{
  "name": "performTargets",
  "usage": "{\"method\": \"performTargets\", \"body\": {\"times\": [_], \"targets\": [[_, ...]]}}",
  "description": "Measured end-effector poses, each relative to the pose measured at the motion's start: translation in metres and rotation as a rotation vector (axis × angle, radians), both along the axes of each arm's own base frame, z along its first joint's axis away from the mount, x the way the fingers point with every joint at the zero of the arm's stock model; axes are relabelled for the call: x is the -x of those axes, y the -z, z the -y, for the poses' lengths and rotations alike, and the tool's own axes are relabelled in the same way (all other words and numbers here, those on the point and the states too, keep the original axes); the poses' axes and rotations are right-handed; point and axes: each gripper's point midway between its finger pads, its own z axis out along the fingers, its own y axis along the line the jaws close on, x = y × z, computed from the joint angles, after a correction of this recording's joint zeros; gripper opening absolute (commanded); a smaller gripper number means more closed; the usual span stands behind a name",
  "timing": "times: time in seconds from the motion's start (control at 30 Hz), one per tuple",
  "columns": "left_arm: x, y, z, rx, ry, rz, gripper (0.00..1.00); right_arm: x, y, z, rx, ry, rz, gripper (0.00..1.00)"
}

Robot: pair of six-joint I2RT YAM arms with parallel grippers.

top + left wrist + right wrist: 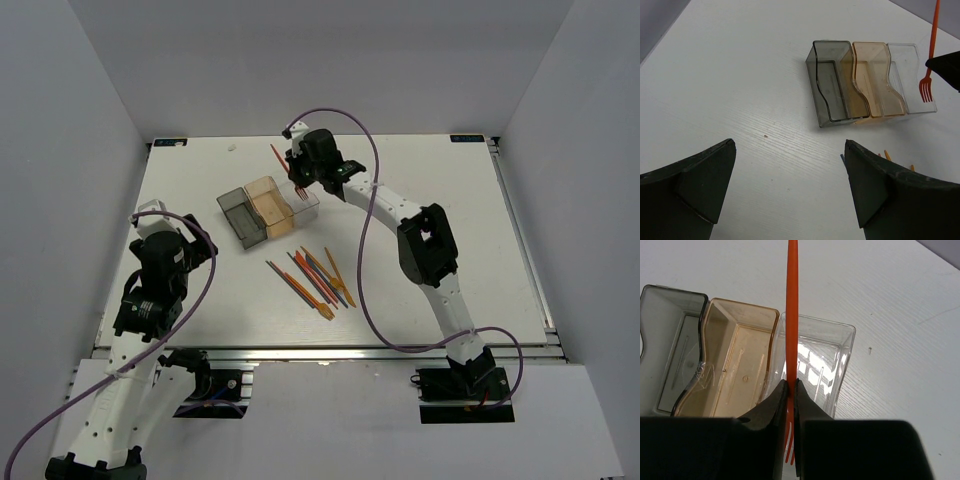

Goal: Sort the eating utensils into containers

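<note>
Right gripper pinches an orange fork, seemingly above the clear bin; next, lower and release.

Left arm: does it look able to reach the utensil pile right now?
Probably yes. The left gripper is open and empty, with only bare table between it and the pile. The bins sit farther back, and the right gripper holds a fork over them, off that path.
</note>
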Motion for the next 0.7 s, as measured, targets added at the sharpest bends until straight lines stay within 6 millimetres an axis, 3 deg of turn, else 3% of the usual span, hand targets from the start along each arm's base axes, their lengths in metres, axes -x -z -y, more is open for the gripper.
{"method": "performTargets", "body": {"times": [0.3, 0.4, 0.57, 0.7], "targets": [[0.0, 0.0, 0.004, 0.001, 0.018, 0.002, 0.98, -0.001, 0.033, 0.0, 0.004, 0.02, -0.03, 0.06], [0.001, -0.001, 0.005, 0.001, 0.024, 0.003, 0.98, -0.002, 0.038, 0.0, -0.001, 0.032, -0.042, 0.11], [0.001, -0.002, 0.007, 0.002, 0.03, 0.009, 0.98, -0.001, 0.041, -0.001, -0.017, 0.043, -0.058, 0.32], [0.002, -0.003, 0.007, 0.004, 0.032, 0.014, 0.98, 0.001, 0.047, 0.0, -0.013, 0.044, -0.069, 0.36]]}}
